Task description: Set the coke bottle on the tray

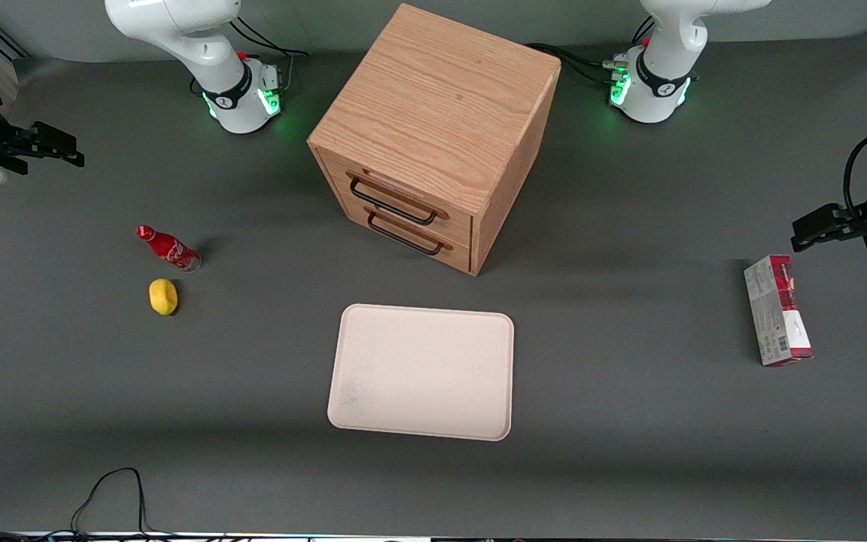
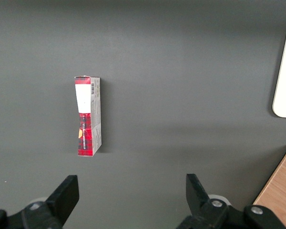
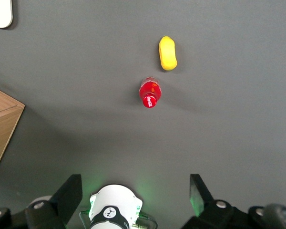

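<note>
- Coke bottle (image 1: 168,249): standing upright on the grey table (image 1: 629,421) toward the working arm's end, red cap on, white lettering down its side; seen from straight above in the right wrist view (image 3: 149,93), cap toward the camera.
- Yellow lump (image 1: 163,296): just beside the bottle, a little nearer the front camera, not touching it (a narrow strip of bare table between the two in the wrist view (image 3: 168,53)).
- Gripper (image 1: 53,147): high above the table at the working arm's end, well apart from the bottle and farther from the front camera than it; fingers (image 3: 66,194) spread wide, nothing between them, looking straight down with the bottle below the gap.
- Tray (image 1: 423,370): flat on the table near its middle, in front of the wooden cabinet (image 1: 433,132), well apart from the bottle; cream surface bare, with a faint grey smudge near one corner.
- Cabinet: turned at an angle, two drawers with dark wire handles (image 1: 393,209), both shut.
- Red-and-grey carton (image 1: 777,309): lying flat toward the parked arm's end, well apart from everything else (also plain in the left wrist view (image 2: 87,115)).
- Black cable (image 1: 114,493): looping at the table edge nearest the front camera.
</note>
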